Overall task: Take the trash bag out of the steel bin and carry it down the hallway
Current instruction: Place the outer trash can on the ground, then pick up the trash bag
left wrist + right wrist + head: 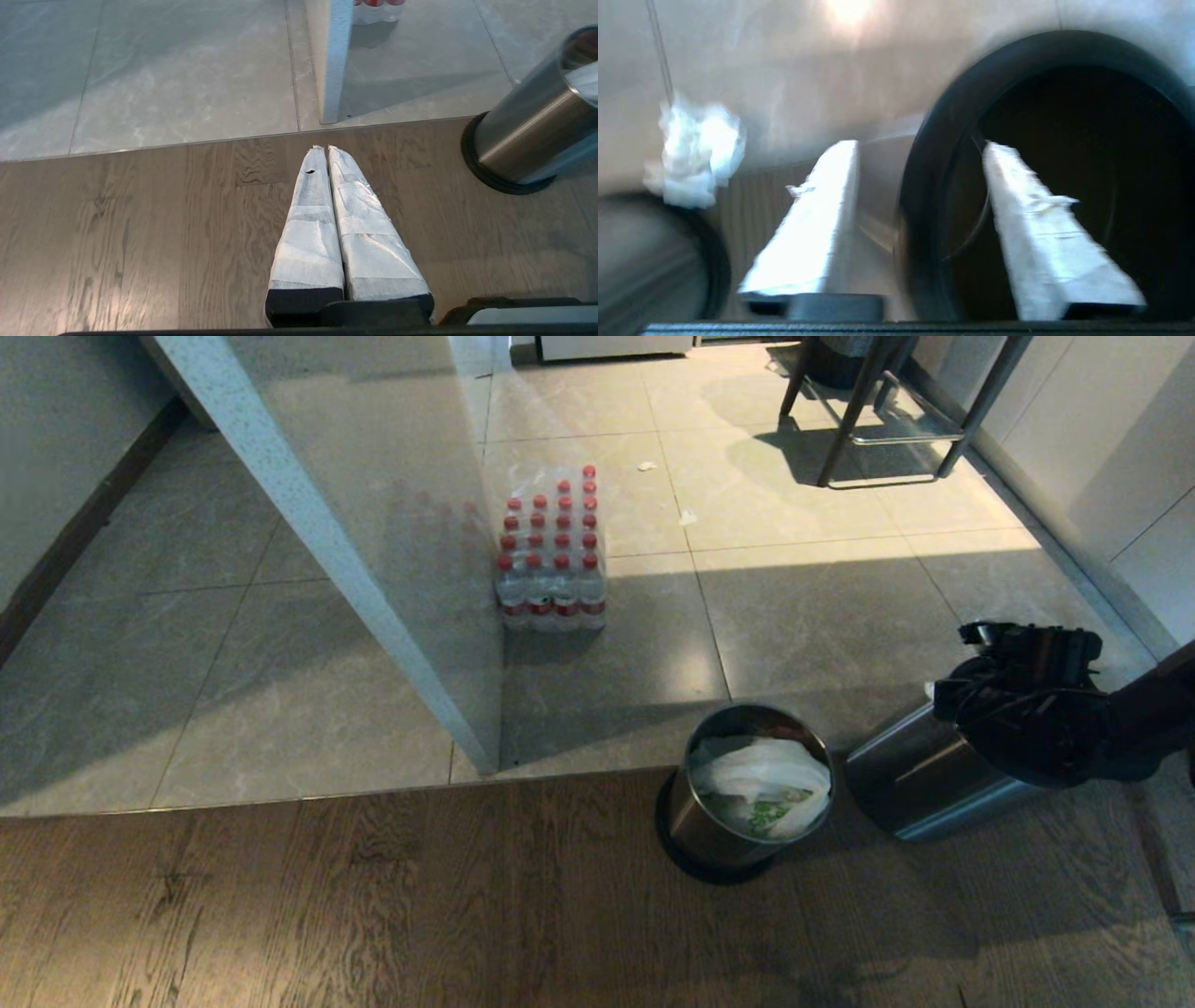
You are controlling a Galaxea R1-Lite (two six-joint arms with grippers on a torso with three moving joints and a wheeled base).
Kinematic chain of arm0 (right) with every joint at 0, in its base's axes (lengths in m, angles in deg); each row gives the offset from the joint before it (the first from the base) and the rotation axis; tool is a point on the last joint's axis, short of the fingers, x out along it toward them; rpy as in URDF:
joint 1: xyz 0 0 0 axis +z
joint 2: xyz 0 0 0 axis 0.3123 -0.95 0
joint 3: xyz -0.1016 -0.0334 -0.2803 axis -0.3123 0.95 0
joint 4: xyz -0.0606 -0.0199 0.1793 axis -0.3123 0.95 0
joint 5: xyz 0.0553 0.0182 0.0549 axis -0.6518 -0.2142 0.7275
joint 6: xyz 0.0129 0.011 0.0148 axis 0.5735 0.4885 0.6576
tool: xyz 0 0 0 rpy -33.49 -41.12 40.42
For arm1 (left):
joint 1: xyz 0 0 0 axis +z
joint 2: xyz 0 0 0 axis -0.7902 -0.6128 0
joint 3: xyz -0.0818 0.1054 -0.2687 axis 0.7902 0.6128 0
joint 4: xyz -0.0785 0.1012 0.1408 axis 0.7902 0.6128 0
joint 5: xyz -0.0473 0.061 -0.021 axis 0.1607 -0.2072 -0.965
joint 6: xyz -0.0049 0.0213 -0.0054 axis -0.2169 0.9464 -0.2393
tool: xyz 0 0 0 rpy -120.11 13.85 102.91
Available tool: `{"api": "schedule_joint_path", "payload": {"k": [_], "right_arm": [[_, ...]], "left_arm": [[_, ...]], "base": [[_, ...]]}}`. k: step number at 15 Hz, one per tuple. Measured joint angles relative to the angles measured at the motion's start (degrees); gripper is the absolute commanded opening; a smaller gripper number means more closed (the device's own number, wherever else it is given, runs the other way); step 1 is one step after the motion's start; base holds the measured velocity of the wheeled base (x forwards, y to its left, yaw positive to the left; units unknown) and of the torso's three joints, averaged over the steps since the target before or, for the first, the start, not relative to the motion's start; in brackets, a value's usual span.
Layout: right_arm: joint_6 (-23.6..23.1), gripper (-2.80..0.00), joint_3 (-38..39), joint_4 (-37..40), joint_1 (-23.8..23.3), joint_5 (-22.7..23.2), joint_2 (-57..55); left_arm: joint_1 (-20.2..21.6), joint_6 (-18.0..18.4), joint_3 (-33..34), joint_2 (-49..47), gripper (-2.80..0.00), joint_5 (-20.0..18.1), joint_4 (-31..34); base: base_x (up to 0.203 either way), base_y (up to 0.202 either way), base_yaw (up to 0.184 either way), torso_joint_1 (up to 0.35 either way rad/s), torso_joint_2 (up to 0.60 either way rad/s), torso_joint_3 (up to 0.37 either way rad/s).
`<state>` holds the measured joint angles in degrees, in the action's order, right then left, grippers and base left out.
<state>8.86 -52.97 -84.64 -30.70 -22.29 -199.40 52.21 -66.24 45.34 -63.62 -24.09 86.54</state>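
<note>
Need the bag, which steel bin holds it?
The upright steel bin with white trash bag; the other steel bin stands upright under the right gripper.

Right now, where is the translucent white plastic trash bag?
In the head view, the translucent white trash bag sits inside the upright steel bin on the wood floor, left of another upright steel bin.

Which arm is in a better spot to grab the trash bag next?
Right, probably. The right gripper hangs beside the steel bin holding the trash bag, jaws open astride another upright steel bin's black rim. The left gripper, jaws shut, sits over wood floor, bin off to its side.
</note>
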Motion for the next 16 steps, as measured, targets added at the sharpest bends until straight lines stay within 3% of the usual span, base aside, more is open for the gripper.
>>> {"api": "schedule_joint_path", "payload": {"k": [6, 7, 9, 12, 16], "right_arm": [[1.80, 0.00, 9.63, 10.39, 0.13, 0.11, 14.52], [3.52, -2.80, 11.40, 14.54, 0.48, 0.15, 19.14], [7.84, -2.80, 13.71, 24.92, 2.13, 0.32, 28.20], [12.03, -2.80, 17.25, 40.37, 9.43, -1.73, 38.05], [10.12, -2.80, 20.58, 39.57, 19.93, -7.47, 39.39]], "left_arm": [[0.00, -0.06, 0.00, 0.00, -2.80, 0.00, -0.02], [0.00, -0.06, 0.00, 0.00, -2.80, 0.02, -0.05], [0.00, -0.06, 0.00, 0.00, -2.80, 0.00, 0.00], [0.00, -0.06, 0.00, 0.00, -2.80, 0.02, 0.00], [0.00, -0.06, 0.00, 0.02, -2.80, -0.02, -0.02]], "base": [[0.000, 0.000, 0.000, 0.000, 0.00, 0.000], [0.000, 0.000, 0.000, 0.000, 0.00, 0.000], [0.000, 0.000, 0.000, 0.000, 0.00, 0.000], [0.000, 0.000, 0.000, 0.000, 0.00, 0.000], [0.000, 0.000, 0.000, 0.000, 0.00, 0.000]]}}
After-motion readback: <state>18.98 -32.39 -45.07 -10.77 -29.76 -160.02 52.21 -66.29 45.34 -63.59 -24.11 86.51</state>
